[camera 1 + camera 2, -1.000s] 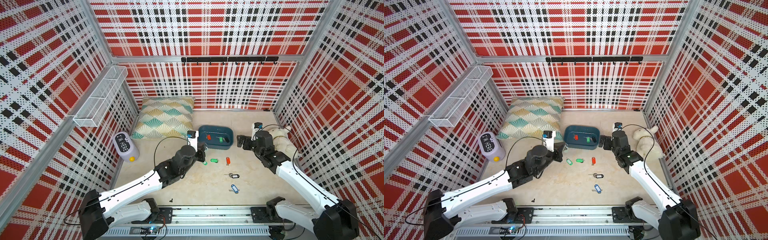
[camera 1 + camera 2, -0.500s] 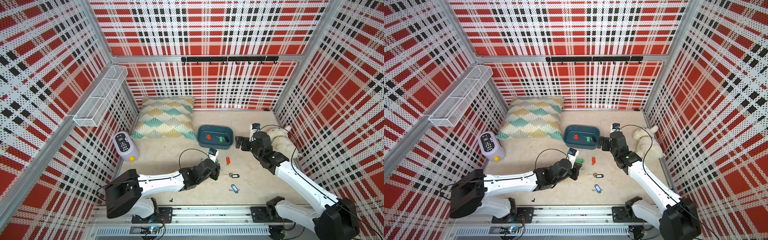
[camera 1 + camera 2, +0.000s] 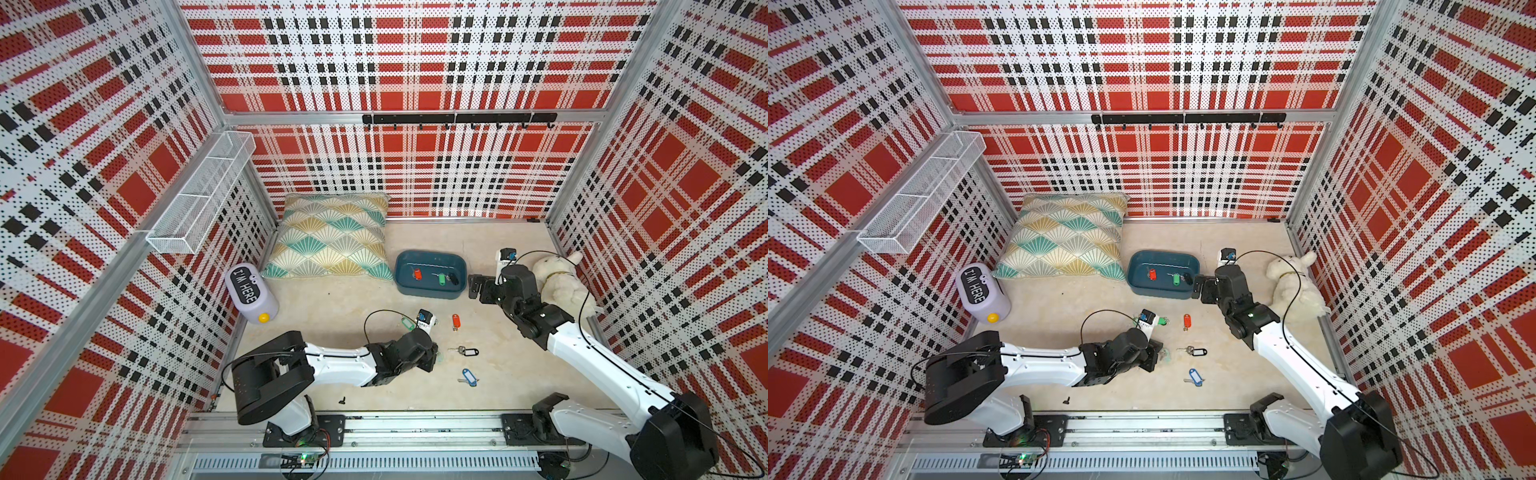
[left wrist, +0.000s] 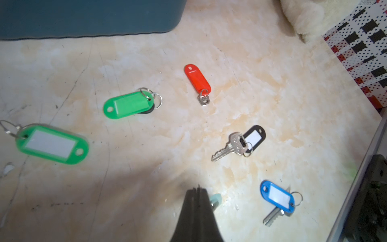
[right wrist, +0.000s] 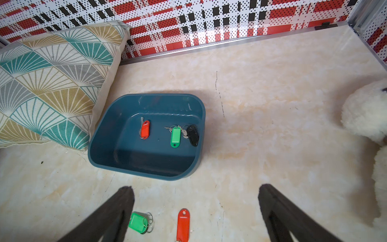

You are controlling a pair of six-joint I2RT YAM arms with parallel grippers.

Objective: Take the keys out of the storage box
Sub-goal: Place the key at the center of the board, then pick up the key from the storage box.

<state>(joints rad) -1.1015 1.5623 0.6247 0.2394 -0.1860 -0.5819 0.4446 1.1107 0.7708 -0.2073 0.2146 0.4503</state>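
The left jaws hang low over the desk [image 3: 328, 299] and are pressed shut, with the tips together in the left wrist view. A pale tag [image 4: 216, 199] peeks out right beside the tips; I cannot tell whether it is pinched. Just to the right of these jaws lie two keys. The blue key [image 4: 276, 197] is slightly nearer the base. The black key [image 4: 253, 137] has its silver blade showing. Farther ahead sit the red key [image 4: 198, 78] and the green key [image 4: 129, 104]. A second green key [image 4: 52, 144], blurred, lies off to the left. All of these lie on the desk, apart from one another.

Beyond them the right jaws stand wide and hold nothing. They hang just beside the right end of the box [image 3: 428, 254] and face it. Three keys lie on the box floor. The boxed red key [image 5: 145, 129] is alone, toward the end away from the right jaws. The boxed green key [image 5: 175, 137] and the boxed black key [image 5: 192, 135] lie side by side, close enough to touch, at the end nearest those jaws.

Behind the right jaws lies a plush [image 3: 557, 278]. At the box's other end is a cushion [image 3: 332, 237], its corner just beside the rim. Farther left is a lilac block [image 3: 249, 293] marked "I'M HERE". A wire basket [image 3: 199, 195] hangs on the left wall.
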